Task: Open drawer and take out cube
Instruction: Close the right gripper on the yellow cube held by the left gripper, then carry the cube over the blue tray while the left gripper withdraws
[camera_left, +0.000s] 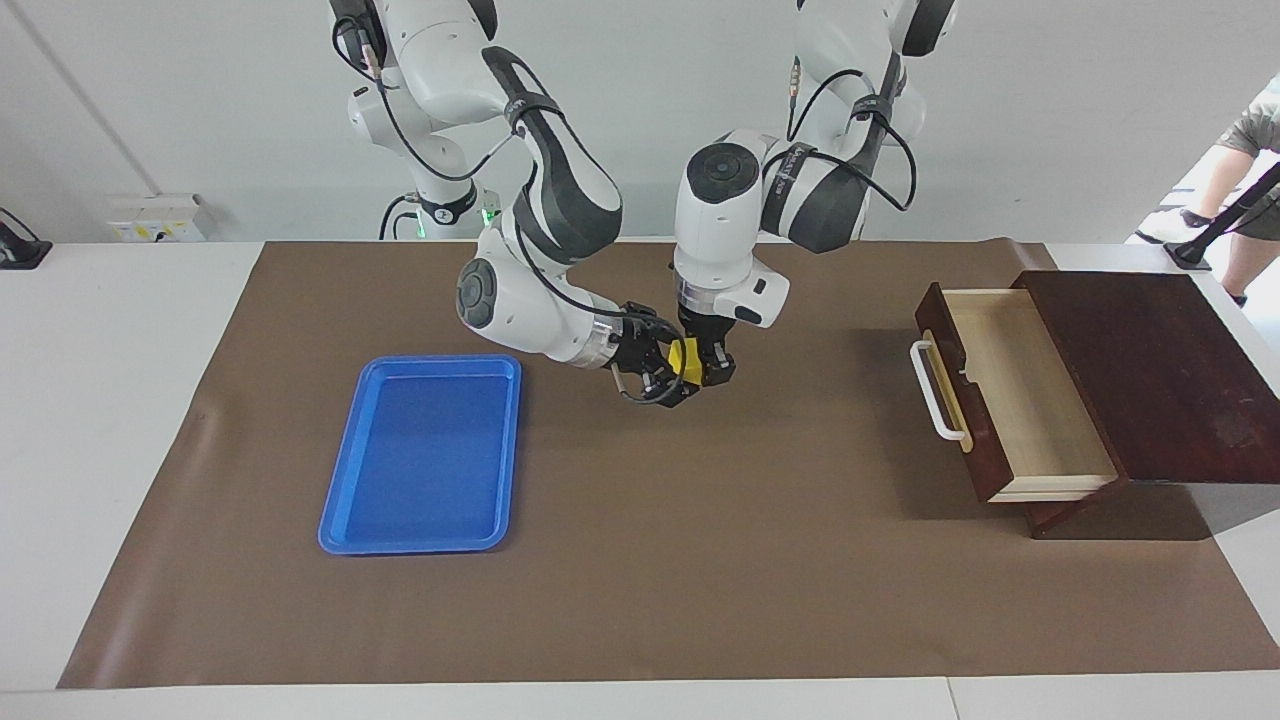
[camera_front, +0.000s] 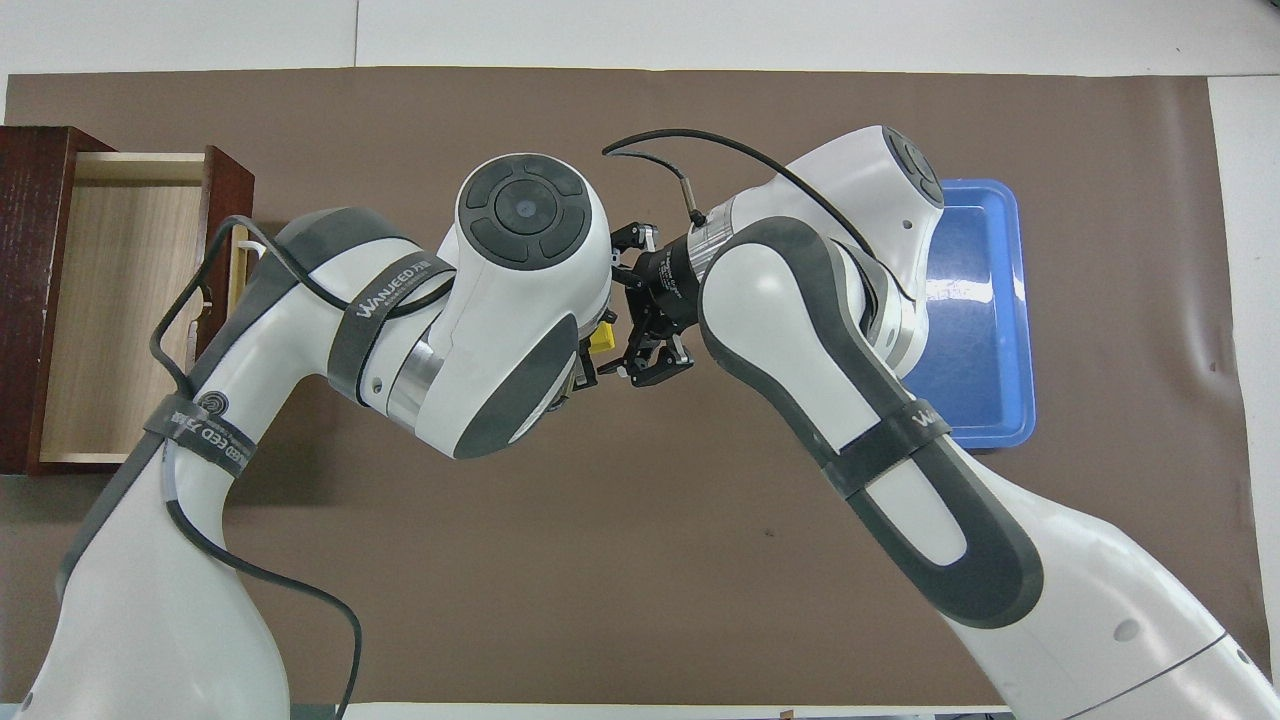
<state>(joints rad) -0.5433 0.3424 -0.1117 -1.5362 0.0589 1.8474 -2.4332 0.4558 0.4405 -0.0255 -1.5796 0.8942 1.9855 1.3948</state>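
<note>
The drawer (camera_left: 1020, 400) is pulled open at the left arm's end of the table, and its pale interior is empty; it also shows in the overhead view (camera_front: 120, 300). The small yellow cube (camera_left: 684, 358) is up in the air over the middle of the mat, also seen in the overhead view (camera_front: 600, 338). My left gripper (camera_left: 705, 375) points down and is shut on the cube. My right gripper (camera_left: 672, 380) reaches in sideways, its fingers open around the cube. In the overhead view the left wrist hides most of the left gripper (camera_front: 590, 365), with the right gripper (camera_front: 625, 345) beside it.
A flat blue tray (camera_left: 345, 500) lies empty on the brown mat toward the right arm's end of the table; the right arm covers part of it in the overhead view (camera_front: 1020, 300). The drawer's white bar handle (camera_left: 935, 390) faces the middle of the mat.
</note>
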